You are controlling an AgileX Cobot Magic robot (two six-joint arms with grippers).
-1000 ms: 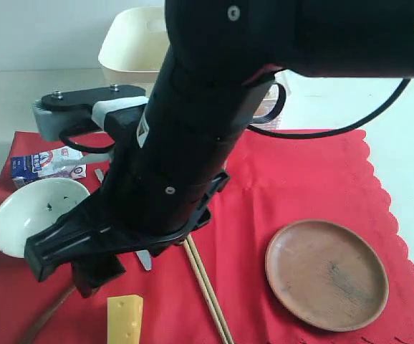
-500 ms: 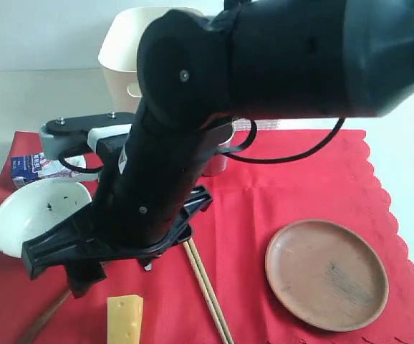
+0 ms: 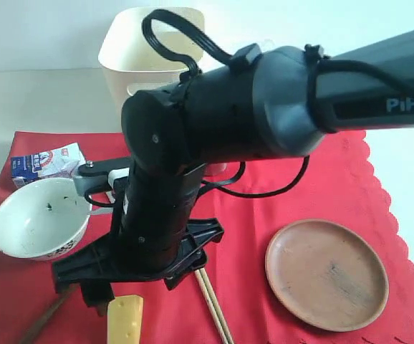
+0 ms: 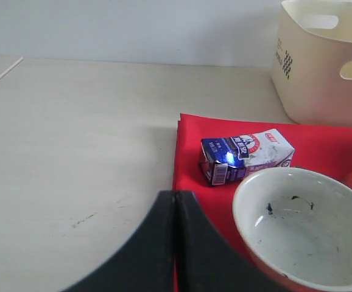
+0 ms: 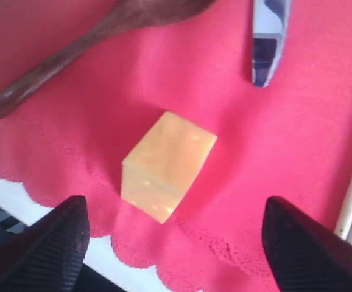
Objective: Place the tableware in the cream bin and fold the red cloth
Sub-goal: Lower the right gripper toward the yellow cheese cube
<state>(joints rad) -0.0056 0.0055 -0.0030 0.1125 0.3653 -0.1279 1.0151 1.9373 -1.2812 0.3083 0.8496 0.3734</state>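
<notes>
At the far left of the red cloth point(image 3: 286, 193), which lies spread open on the table point(image 3: 42, 100), I log the milk carton point(image 3: 42, 163). Just beside it is the white bowl point(image 3: 39, 226), upright, with a few dark specks on its inner wall. In the left wrist view I see the left gripper point(image 4: 176, 243) with its fingers pressed flat together and nothing between them. It is near the carton and bowl, over the line where cloth meets table.

Moving right along the near edge, the dark wooden spoon point(image 3: 46, 319) lies on the cloth, with the cheese block point(image 3: 124, 319) beside it. The right gripper point(image 5: 174, 204) hangs directly above the cheese with its jaws spread wide. The block sits between them, clear of both fingers, and nothing is gripped. The right wrist view also shows the tip of the knife point(image 5: 267, 42) on the cloth near the spoon's bowl. The chopsticks point(image 3: 214, 308) lie side by side, touching, just right of the cheese.

At the back, about mid-table, the cream bin point(image 3: 132, 61) stands upright at the cloth's far edge. The right arm point(image 3: 228, 122) covers much of it, so I cannot tell what it contains.

Far right, the wooden plate point(image 3: 326, 274) lies flat on the cloth, showing plain wood with a faint dark mark, well apart from the bin. Every piece of tableware I can see is on the cloth, outside the bin.
</notes>
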